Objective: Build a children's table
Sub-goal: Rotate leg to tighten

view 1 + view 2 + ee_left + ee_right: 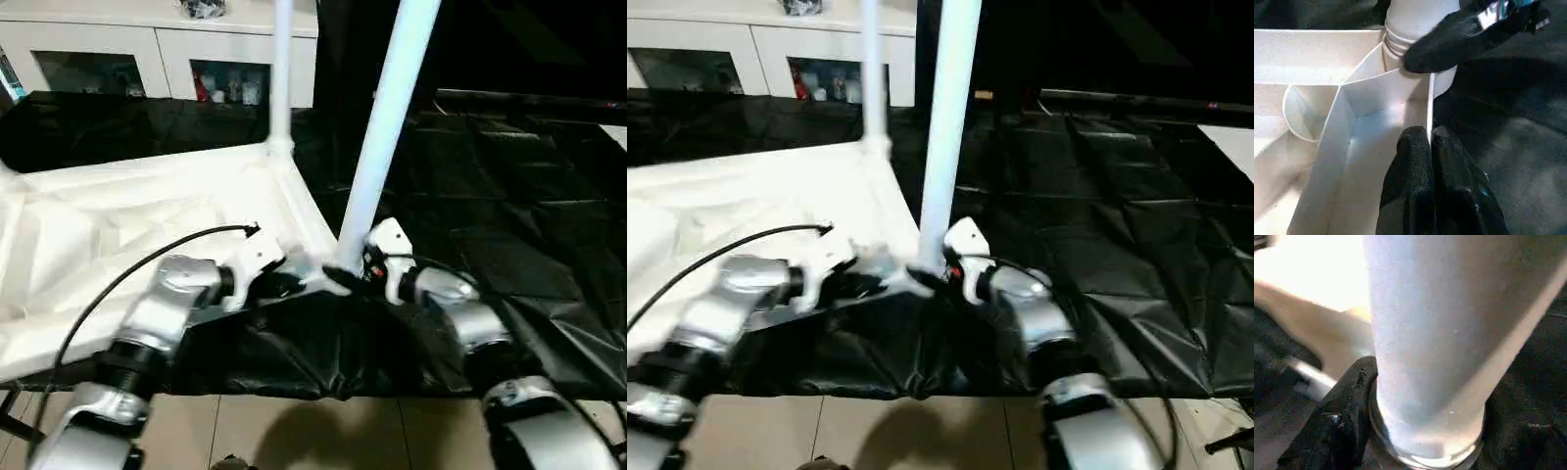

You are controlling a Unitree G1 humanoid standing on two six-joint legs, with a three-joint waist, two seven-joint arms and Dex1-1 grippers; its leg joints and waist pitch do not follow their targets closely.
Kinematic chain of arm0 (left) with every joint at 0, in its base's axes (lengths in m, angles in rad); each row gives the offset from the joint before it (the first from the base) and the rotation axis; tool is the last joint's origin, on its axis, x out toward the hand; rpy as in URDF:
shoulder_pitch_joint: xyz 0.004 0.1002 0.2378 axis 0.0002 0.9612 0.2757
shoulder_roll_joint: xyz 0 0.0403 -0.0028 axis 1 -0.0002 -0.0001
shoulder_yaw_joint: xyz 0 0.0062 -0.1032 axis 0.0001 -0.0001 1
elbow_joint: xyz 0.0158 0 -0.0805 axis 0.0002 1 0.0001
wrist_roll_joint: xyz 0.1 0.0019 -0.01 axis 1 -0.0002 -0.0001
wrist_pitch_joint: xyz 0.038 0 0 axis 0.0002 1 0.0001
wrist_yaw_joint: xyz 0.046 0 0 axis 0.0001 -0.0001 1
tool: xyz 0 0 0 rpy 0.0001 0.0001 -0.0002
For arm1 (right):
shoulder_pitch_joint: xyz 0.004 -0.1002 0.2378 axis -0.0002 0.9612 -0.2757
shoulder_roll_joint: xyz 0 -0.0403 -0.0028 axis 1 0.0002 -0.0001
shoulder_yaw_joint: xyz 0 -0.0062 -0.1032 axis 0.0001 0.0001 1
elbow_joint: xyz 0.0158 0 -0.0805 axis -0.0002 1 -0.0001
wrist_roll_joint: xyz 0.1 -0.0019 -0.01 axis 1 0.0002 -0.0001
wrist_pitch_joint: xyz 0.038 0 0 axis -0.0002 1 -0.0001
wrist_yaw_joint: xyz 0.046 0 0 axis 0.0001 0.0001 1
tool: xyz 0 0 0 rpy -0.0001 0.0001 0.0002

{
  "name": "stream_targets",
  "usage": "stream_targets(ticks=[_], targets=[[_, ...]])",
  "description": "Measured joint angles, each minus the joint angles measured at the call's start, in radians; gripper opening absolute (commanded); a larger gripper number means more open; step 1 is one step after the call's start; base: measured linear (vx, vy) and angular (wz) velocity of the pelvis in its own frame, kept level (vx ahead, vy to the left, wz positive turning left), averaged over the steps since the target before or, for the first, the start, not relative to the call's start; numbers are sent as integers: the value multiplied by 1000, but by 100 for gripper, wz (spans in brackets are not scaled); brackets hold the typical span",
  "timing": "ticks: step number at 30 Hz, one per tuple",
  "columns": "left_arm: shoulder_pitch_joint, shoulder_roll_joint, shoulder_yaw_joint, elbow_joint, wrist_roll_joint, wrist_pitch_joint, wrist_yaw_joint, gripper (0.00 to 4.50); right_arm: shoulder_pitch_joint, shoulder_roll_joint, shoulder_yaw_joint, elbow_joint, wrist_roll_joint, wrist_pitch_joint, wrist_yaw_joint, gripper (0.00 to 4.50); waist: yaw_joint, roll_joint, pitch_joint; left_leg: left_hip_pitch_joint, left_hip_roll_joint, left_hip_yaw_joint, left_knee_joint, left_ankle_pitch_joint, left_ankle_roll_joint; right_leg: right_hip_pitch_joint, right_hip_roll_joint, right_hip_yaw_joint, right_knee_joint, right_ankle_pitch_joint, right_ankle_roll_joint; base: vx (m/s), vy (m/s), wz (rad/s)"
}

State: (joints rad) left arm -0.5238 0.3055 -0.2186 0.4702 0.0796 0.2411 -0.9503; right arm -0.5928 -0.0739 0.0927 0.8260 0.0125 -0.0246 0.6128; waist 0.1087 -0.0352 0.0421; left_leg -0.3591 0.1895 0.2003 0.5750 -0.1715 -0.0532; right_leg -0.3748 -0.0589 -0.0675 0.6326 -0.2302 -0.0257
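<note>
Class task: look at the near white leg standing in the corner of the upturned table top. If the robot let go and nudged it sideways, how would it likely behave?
The near leg looks a rigid tube, so it would probably lever rather than bend. Tall, leaning and seated only at its base in the table top, it may tip. Its smooth surface could slip in the right tool.

White table leg point(1425, 342) close before me, flared base ringed at bottom. My black finger point(1342, 421) presses against its base. Pale table top point(1317, 279) behind; black sheet point(1533, 396) beside.
</note>
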Motion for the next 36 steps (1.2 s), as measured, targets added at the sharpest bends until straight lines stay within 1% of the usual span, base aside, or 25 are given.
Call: stream_targets(ticks=[3,4,5,6,8,10,13,16,18,22,24,26,28,30,31,32,34,36], targets=[[0,-9,-1,8,15,-1,22,0,1,26,-2,0,-8,12,-68,271,-2,1,0,8,0,0,-2,0,0,8,0,0,-2,-1,1,0,0,0],[0,-10,-1,11,16,-1,25,0,3,31,-2,1,-9,12,-80,271,-3,1,0,10,0,0,-2,0,0,9,0,0,-2,-3,6,0,0,0],[-1,-12,-1,13,16,-1,27,0,3,33,-2,2,-9,11,-86,326,-3,2,-1,10,0,0,-2,0,0,9,0,0,-2,-5,8,0,0,0],[-2,-15,-1,15,20,-1,30,0,3,35,-3,4,-9,11,-92,340,-4,3,-1,10,-1,0,-2,0,0,9,0,1,-3,-5,8,0,0,0],[-5,-22,-1,18,28,-3,37,0,3,46,-8,4,-12,8,-113,340,-7,4,-1,10,-1,0,-2,0,0,9,0,1,-3,-5,8,0,0,0],[-6,-26,-4,18,31,-15,34,0,2,50,-19,4,-11,10,-118,376,-8,5,0,9,-1,0,-2,0,0,9,0,1,-4,-5,8,0,0,0],[-7,-19,-7,19,28,-36,-6,0,-4,23,-6,0,-10,4,-57,387,-7,6,0,7,-2,0,-3,-2,1,8,0,1,-5,-1,3,0,0,0],[-7,4,-16,16,3,-55,-67,0,-2,-30,22,-14,-6,-23,71,387,1,7,1,4,-2,0,-8,-2,1,6,0,0,-8,-2,3,0,0,0],[-7,19,-18,14,-13,-68,-111,0,10,-70,39,-39,-4,-44,166,387,7,7,1,-1,-2,0,-9,-2,1,1,0,-1,-8,-3,3,0,0,0],[-7,40,-24,14,-24,-94,-157,0,18,-111,55,-62,1,-58,272,387,11,6,1,-9,-1,0,-6,-1,2,-7,0,-2,-4,-4,2,0,0,0],[-7,60,-35,14,-32,-111,-205,0,29,-151,79,-83,15,-63,374,387,17,5,1,-9,-1,0,-5,-2,2,-7,0,-2,-4,-4,2,0,0,0],[-6,79,-38,14,-45,-116,-249,0,40,-171,91,-101,22,-62,446,387,21,5,1,-9,-1,0,-4,-2,2,-7,0,-2,-3,-3,2,0,0,0],[-5,97,-42,14,-56,-118,-292,0,42,-184,105,-116,34,-50,514,360,23,5,1,-9,0,0,-3,-2,2,-7,0,-1,-3,-3,2,0,0,0],[-4,105,-42,13,-63,-118,-315,0,42,-191,109,-120,38,-43,547,353,28,4,2,-9,0,0,-2,-2,2,-6,0,-1,-3,-2,2,0,0,0],[-4,107,-43,12,-66,-118,-323,0,42,-197,111,-124,38,-40,561,341,30,4,2,-9,0,0,-2,-2,2,-6,0,-1,-3,-2,2,0,0,0],[-3,110,-43,9,-68,-118,-331,0,42,-201,112,-130,39,-34,575,341,32,4,2,-9,0,0,-2,-2,2,-6,0,-1,-3,-2,2,0,0,0],[1,119,-44,4,-78,-115,-356,0,43,-210,122,-147,39,-24,610,316,34,3,2,-9,0,0,-2,-2,2,-7,0,-1,-3,-2,2,0,0,0],[2,124,-46,2,-85,-112,-372,0,42,-212,123,-148,39,-22,622,307,35,3,2,-10,0,0,-2,-2,2,-7,0,-1,-3,-2,2,0,0,0]])
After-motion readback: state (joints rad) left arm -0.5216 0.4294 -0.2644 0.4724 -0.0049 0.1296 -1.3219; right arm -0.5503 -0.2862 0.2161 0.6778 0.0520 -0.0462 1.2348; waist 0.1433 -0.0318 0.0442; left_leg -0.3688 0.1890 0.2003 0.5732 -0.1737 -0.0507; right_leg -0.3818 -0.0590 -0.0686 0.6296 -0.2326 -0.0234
